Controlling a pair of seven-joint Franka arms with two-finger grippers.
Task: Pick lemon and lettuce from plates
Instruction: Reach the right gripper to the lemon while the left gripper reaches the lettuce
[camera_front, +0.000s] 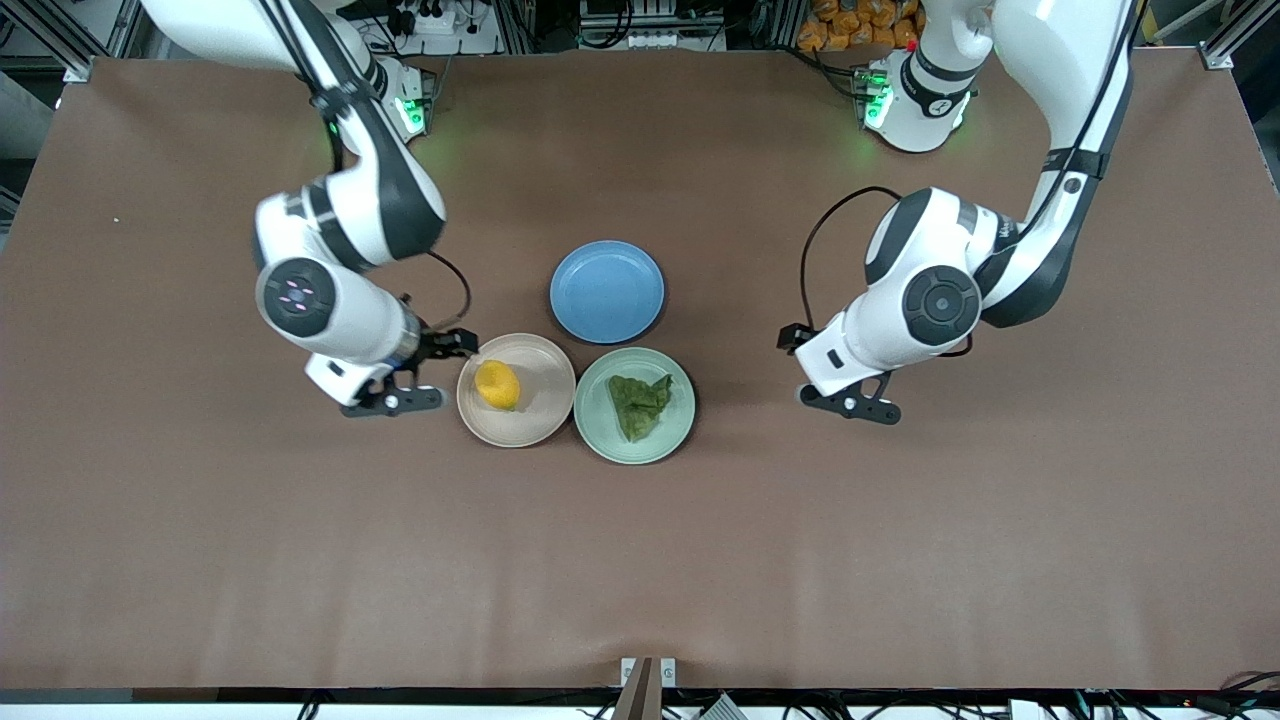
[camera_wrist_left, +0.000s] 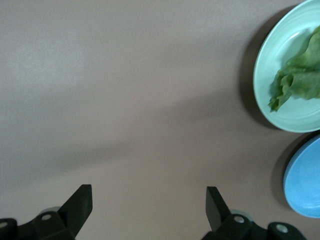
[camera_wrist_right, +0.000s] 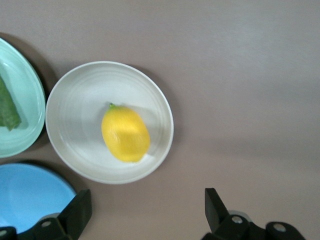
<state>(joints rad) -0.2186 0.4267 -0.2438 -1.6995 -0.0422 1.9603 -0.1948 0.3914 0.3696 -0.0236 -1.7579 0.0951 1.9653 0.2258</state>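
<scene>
The yellow lemon (camera_front: 497, 384) lies on the beige plate (camera_front: 545, 412). The dark green lettuce (camera_front: 640, 403) lies on the mint green plate (camera_front: 600, 440) beside it. My right gripper (camera_front: 420, 372) is open and empty, over the table beside the beige plate, toward the right arm's end. The right wrist view shows the lemon (camera_wrist_right: 125, 133) on its plate (camera_wrist_right: 75, 115), clear of the open gripper (camera_wrist_right: 148, 207). My left gripper (camera_front: 820, 375) is open and empty over bare table toward the left arm's end. The left wrist view shows the lettuce (camera_wrist_left: 297, 80) off to the side of the gripper (camera_wrist_left: 149, 205).
An empty blue plate (camera_front: 607, 291) sits beside both plates, farther from the front camera. It also shows in the left wrist view (camera_wrist_left: 305, 180) and the right wrist view (camera_wrist_right: 30, 192). The brown table (camera_front: 640, 560) stretches wide around them.
</scene>
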